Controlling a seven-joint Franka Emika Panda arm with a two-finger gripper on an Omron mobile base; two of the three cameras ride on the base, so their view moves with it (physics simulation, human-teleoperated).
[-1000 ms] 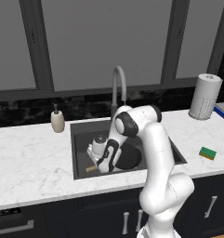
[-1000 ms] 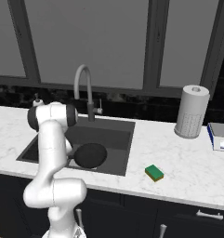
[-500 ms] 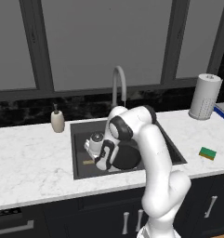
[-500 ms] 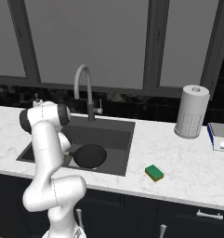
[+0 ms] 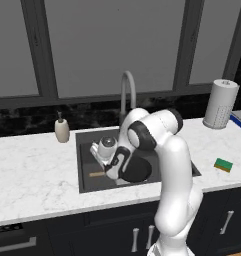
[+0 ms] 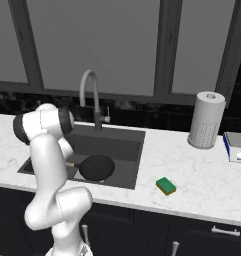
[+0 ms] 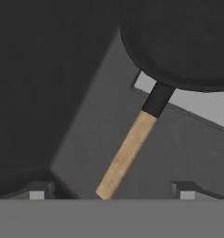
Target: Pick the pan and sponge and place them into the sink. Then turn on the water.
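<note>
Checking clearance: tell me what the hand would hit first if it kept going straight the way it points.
Probably the pan handle, which lies between the open fingers of the hand; past it, the sink floor. Depth is unclear.

My gripper (image 5: pixel 111 169) hangs inside the sink (image 5: pixel 86 177), just above the pan (image 5: pixel 137 169), which lies on the basin floor with its handle pointing to nine o'clock. The faucet (image 5: pixel 126 95) stands behind the basin at twelve o'clock, the soap dispenser (image 5: pixel 62 129) at ten. The sponge (image 5: pixel 223 164) lies on the counter (image 5: pixel 32 175) at three o'clock, the paper towel roll (image 5: pixel 220 104) behind it.
</note>
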